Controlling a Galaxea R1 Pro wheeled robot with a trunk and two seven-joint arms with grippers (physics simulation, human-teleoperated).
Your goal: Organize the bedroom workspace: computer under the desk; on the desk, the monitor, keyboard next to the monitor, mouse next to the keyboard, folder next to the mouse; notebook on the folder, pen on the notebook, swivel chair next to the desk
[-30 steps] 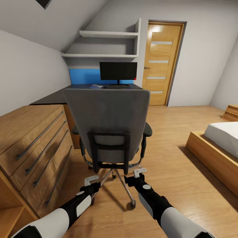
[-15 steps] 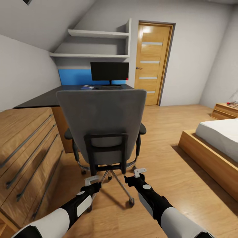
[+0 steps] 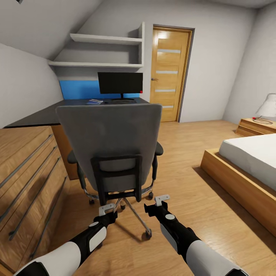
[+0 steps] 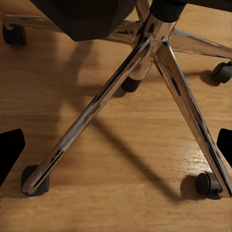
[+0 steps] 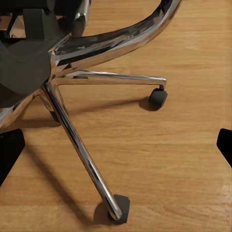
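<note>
swivel chair point(image 3: 111, 149): stood right in front of me, grey back toward me, chrome star base on the wood floor point(image 3: 214, 214), between my arms and the desk.
left gripper point(image 3: 107, 209): low, just behind the chair base, fingers apart, nothing held; its wrist view looked onto chrome legs and casters.
right gripper point(image 3: 162, 199): beside the left one, just right of the base, fingers apart, empty.
desk point(image 3: 46, 115): black top behind the chair, blue back panel.
monitor point(image 3: 120, 83): upright on the desk, screen facing me.
folder point(image 3: 94, 102): small blue patch on the desk left of the monitor stand; too small to tell what lay on it.
drawer chest point(image 3: 27, 172): on my left, against the desk.
bed point(image 3: 249, 161): on my right.
</note>
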